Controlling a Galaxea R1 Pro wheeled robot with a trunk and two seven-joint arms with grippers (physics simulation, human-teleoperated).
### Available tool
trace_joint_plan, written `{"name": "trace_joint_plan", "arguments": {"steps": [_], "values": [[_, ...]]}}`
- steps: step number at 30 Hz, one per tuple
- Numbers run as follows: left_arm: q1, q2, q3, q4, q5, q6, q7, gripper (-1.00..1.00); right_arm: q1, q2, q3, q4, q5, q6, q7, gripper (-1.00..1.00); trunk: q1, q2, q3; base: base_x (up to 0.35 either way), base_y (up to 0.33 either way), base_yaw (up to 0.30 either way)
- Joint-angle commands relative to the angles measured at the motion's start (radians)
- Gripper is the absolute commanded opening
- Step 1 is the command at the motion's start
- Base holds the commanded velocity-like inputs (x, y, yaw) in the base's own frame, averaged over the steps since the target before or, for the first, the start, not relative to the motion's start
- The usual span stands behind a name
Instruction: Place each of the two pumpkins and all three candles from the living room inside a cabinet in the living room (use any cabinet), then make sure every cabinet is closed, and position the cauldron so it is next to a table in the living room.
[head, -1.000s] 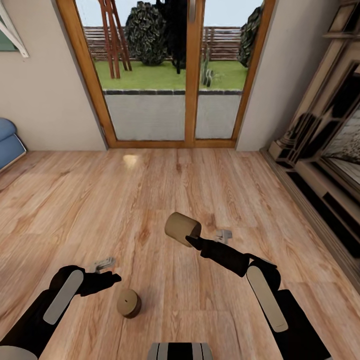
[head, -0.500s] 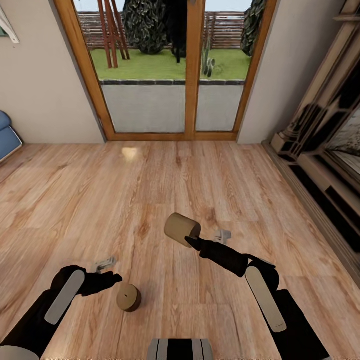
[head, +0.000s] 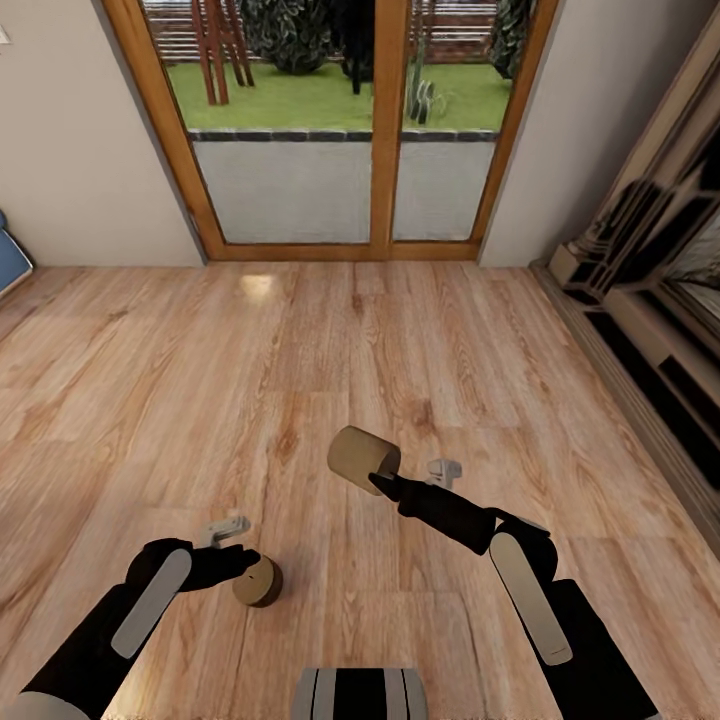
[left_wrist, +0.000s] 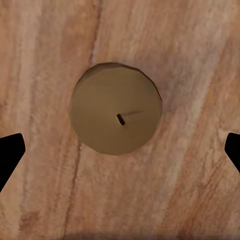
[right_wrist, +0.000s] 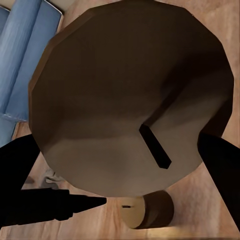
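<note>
The short tan wax candle held up off the floor (head: 362, 458) is a dull ochre, its flat wick end shaded to dark brown in the right wrist view (right_wrist: 132, 95), with a near-black wick stub. Pinching it are the matte black fingers of the right gripper (head: 383, 484); that arm carries a pale grey strip. Just off the black left gripper (head: 250, 562) stands a second stubby tan candle (head: 260, 582), olive-tan on top with a small dark wick (left_wrist: 116, 115). The plank floor (head: 300, 380) under both is warm honey-orange with darker grain streaks. The glass doors' frame (head: 383, 130) is orange-brown wood; the padded sofa (right_wrist: 27, 55) is light blue.
</note>
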Motion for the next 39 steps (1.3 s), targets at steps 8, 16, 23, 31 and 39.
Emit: {"name": "trace_joint_plan", "arguments": {"steps": [8,16,23,31,39], "values": [[0.0,0.0,-0.001,0.001,0.0,-0.006,0.001,1.0,0.0,0.0,0.0,0.0,-0.002,0.0,0.0,-1.0,0.002,-0.001,-0.019,0.0,0.0,0.0],[0.0,0.0,-0.002,0.001,0.0,-0.006,0.0,1.0,0.0,0.0,0.0,0.0,-0.002,0.0,0.0,-1.0,0.006,-0.003,-0.05,0.0,0.0,0.0],[0.0,0.0,-0.003,0.002,-0.002,-0.007,0.001,1.0,0.0,0.0,0.0,0.0,-0.002,0.0,-0.001,-1.0,0.009,-0.005,-0.077,0.0,0.0,0.0],[0.0,-0.001,-0.002,0.024,-0.003,-0.034,-0.001,1.0,0.0,0.001,0.001,0.0,-0.002,0.0,-0.001,-1.0,0.013,-0.007,-0.108,0.0,0.0,0.0],[0.0,-0.002,-0.003,0.026,-0.002,-0.038,-0.002,1.0,0.0,0.002,0.002,0.001,-0.002,0.0,-0.001,-1.0,0.015,-0.008,-0.128,0.0,0.0,0.0]]}}
